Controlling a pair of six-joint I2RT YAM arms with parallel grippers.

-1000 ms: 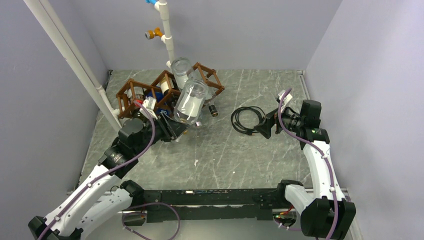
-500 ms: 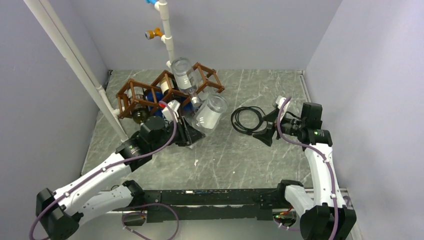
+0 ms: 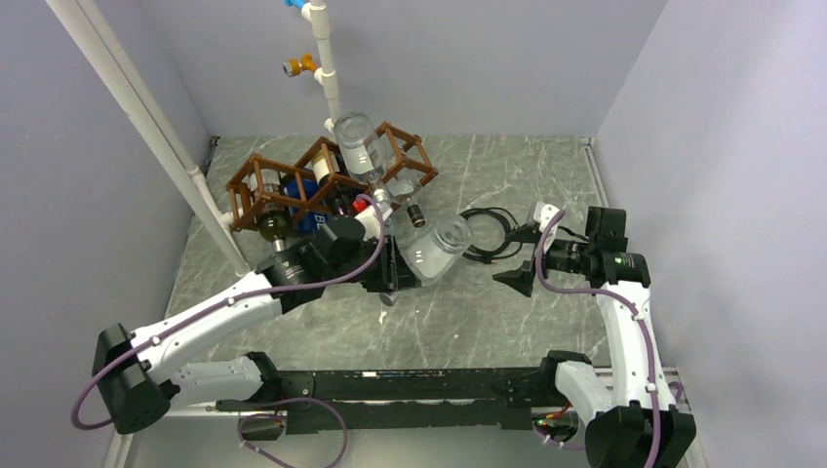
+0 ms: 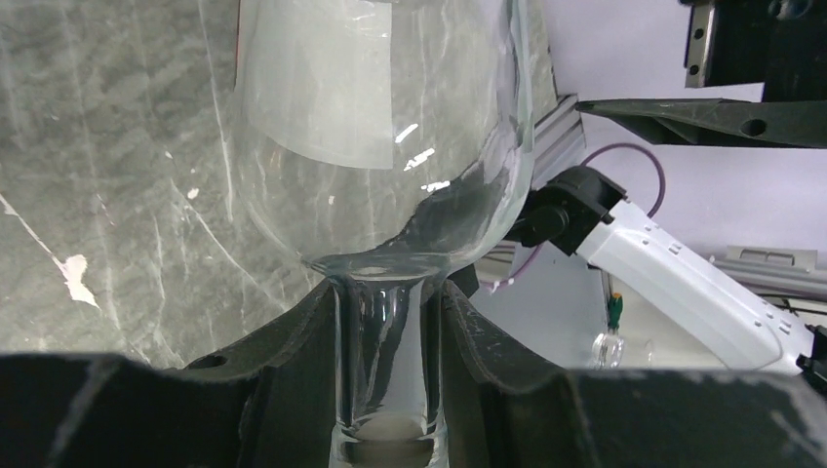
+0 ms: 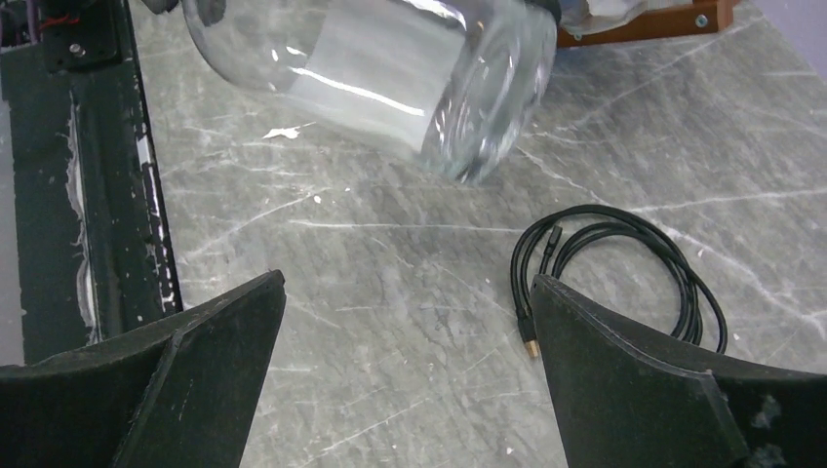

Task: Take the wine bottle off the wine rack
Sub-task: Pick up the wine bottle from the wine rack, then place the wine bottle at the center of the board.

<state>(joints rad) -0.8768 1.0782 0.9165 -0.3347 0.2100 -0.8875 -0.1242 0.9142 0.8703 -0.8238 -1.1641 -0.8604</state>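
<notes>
Left tool — clenched on the neck of the bottle, which is held tilted over the desk, clear of the rack.
Right tool — spread wide, empty, near the bottle's base.
Rack, far left, holds other bottles.
Removal looks done; setting down is left.

Top external: fixed, high above and well back from the wine bottle, looking down across the whole desk. Left wrist: tight behind the bottle's neck, facing along its body towards the right arm. Right wrist: near the bottle's base, angled down onto the desk. All three views share the bottle
</notes>
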